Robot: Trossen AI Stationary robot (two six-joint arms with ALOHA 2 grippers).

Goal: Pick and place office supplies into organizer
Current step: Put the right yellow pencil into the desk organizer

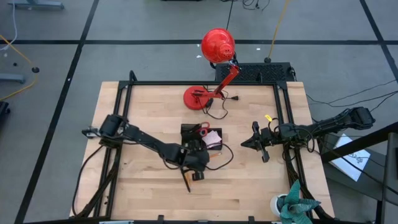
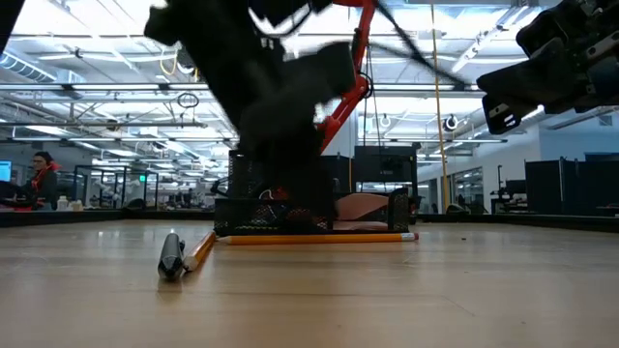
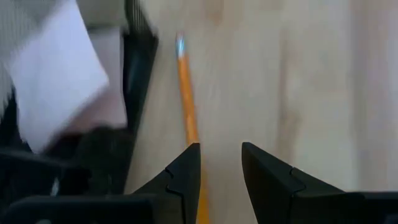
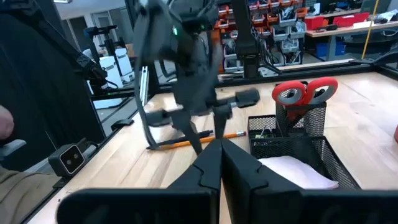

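One orange pencil [image 3: 187, 112] shows between the left gripper's [image 3: 221, 168] parted fingers.

A black mesh organizer [image 1: 189, 132] sits at the centre of the high view, red-handled scissors [image 1: 203, 130] standing upright in it and a pink sticky-note pad [image 1: 214, 137] at its right end. An orange pencil [image 2: 319, 238] lies flat just before it; a pen [image 2: 171, 257] and another pencil [image 2: 200, 251] lie lower left.

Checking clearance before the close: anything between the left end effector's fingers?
Left wrist view: bare wood and part of the orange pencil between the left end effector fingers. The orange pencil runs into the gap, passing under one finger, beside the organizer.
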